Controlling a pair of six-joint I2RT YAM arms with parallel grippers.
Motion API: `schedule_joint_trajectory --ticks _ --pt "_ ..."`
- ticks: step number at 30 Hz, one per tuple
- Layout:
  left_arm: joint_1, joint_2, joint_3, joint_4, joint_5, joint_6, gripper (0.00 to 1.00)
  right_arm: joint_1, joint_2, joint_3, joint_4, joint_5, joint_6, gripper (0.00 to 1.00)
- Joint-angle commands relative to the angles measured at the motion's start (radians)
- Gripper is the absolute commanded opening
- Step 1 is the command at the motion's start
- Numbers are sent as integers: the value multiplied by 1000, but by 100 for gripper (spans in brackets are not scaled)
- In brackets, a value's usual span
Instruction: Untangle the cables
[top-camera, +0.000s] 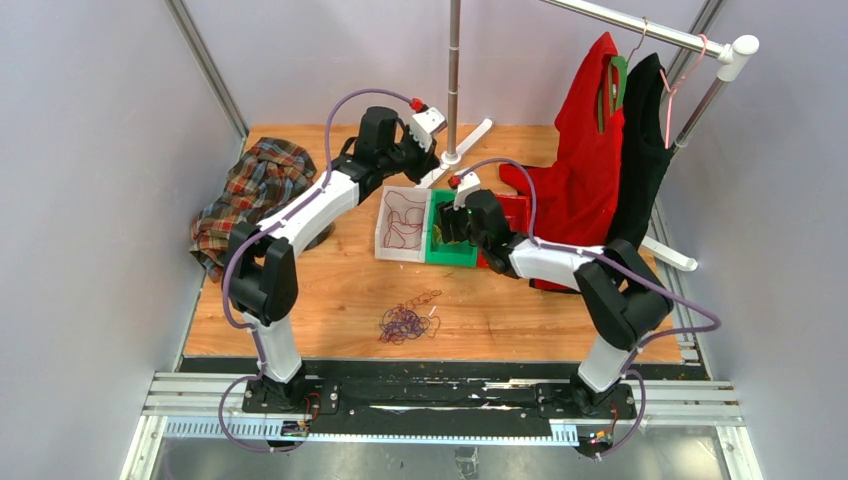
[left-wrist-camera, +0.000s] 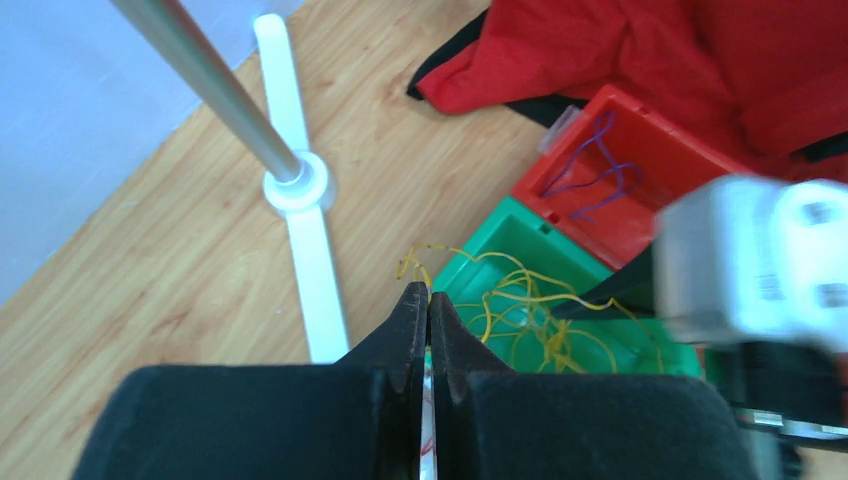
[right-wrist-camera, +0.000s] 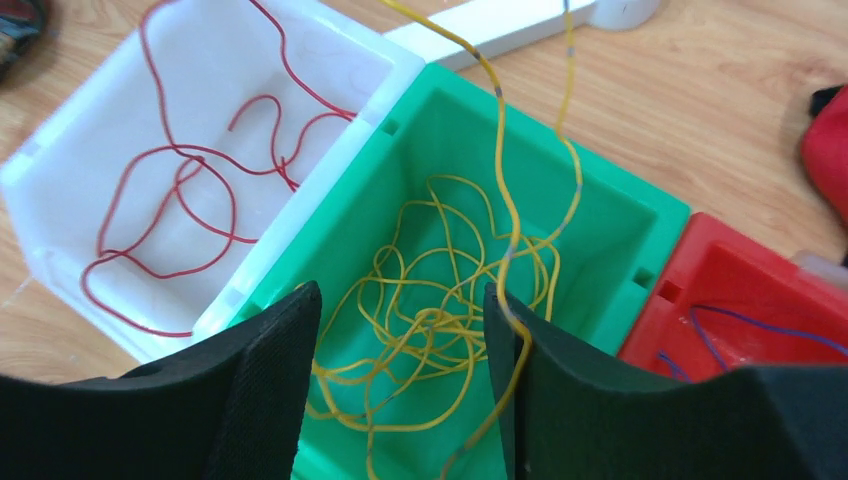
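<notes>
My left gripper (left-wrist-camera: 428, 295) is shut on a yellow cable strand (left-wrist-camera: 413, 264) and holds it up above the bins (top-camera: 418, 158). The strand runs down into the green bin (right-wrist-camera: 610, 240), where the bunched yellow cables (right-wrist-camera: 440, 310) lie. My right gripper (right-wrist-camera: 402, 295) is open over the green bin (top-camera: 447, 225), and the raised strand drapes across its right finger (right-wrist-camera: 520, 340). Dark red cables (right-wrist-camera: 190, 190) lie in the white bin (right-wrist-camera: 60, 140). A purple cable (left-wrist-camera: 600, 170) lies in the red bin (left-wrist-camera: 680, 160). A tangled bunch of cables (top-camera: 405, 322) lies on the table near the front.
A rack pole (top-camera: 453, 80) with white feet (left-wrist-camera: 300, 200) stands behind the bins. A red garment (top-camera: 585, 170) and a black one (top-camera: 640, 150) hang at the right, touching the red bin. A plaid shirt (top-camera: 250, 190) lies at the far left.
</notes>
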Motion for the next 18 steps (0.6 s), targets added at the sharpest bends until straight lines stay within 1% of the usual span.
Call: schedule_joint_trajectory --ticks 1,6,9,14,18 --pt "-25 19 -7 -12 -104 127 0 11 -121 -31 32 2 -5 62" --pt "-45 29 -22 9 -123 132 0 8 -212 -72 13 -64 -1 62" --pt "-56 41 -25 16 -133 131 0 -7 -286 -118 22 -82 66 62" --pt "-70 55 -29 0 -138 139 0 -15 -415 -230 61 -103 101 62" --pt "-83 43 -63 16 -147 172 0 -27 -427 -273 78 -99 125 63"
